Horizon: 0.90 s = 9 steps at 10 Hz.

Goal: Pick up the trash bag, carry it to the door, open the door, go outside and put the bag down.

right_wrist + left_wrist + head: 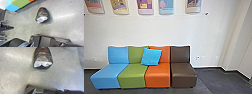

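A broad white wall (159, 30) rises behind a dark grey floor (216, 80). Against the wall stands a row of smooth blue, green, orange and dark-brown armless seats (157, 77), side by side. Colourful rectangular posters (145, 6) hang above it. The dark, shiny plastic trash bag (43, 56), whitish at one end, rests on the floor, apart from the seats and near the robot's black base (45, 41). A square bright-blue cushion (151, 57) leans, tilted, across the green and orange backrests. Whether the left claw (33, 91) or the right claw (32, 44) is released or clenched, one cannot tell; the bag is in neither.
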Tool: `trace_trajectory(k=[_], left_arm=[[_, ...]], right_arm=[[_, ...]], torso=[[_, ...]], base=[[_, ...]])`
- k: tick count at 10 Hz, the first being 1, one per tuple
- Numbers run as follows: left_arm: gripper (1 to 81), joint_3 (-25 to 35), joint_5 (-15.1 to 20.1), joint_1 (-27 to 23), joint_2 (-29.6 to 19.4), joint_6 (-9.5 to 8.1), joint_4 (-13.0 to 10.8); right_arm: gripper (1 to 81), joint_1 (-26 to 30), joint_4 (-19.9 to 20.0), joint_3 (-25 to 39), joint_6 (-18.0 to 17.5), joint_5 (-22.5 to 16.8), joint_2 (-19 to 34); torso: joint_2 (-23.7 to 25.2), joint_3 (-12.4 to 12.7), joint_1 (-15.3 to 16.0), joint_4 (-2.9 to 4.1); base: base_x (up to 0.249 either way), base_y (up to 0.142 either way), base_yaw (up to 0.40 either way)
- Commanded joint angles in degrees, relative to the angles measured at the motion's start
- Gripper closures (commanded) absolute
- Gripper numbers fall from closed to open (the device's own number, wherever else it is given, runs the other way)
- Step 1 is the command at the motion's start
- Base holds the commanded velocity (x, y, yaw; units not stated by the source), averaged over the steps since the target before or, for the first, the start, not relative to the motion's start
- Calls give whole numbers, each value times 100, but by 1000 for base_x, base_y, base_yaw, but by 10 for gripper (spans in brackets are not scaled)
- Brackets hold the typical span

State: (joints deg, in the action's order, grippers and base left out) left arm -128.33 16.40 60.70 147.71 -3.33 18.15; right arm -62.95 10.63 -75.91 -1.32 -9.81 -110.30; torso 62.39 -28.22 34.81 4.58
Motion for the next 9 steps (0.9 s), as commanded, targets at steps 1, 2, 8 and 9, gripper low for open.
trace_trajectory(k=[1,2,8,9], left_arm=[[10,-69,355,-642,-84,-36,92],[10,-174,364,-642,-31,-36,100],[10,-280,373,-783,22,-45,110],[10,-280,496,-861,31,-45,127]], right_arm=[[10,700,299,262,9,-302,462],[10,814,396,288,9,-372,497],[10,1631,739,438,9,-1084,735],[10,1649,748,473,9,-1084,787]], torso=[[562,-470,362,0],[726,-606,465,-2],[1836,-1646,1173,-2],[2041,-1774,1307,-2]], base=[[0,0,0],[0,0,0],[0,0,0],[0,0,0]])
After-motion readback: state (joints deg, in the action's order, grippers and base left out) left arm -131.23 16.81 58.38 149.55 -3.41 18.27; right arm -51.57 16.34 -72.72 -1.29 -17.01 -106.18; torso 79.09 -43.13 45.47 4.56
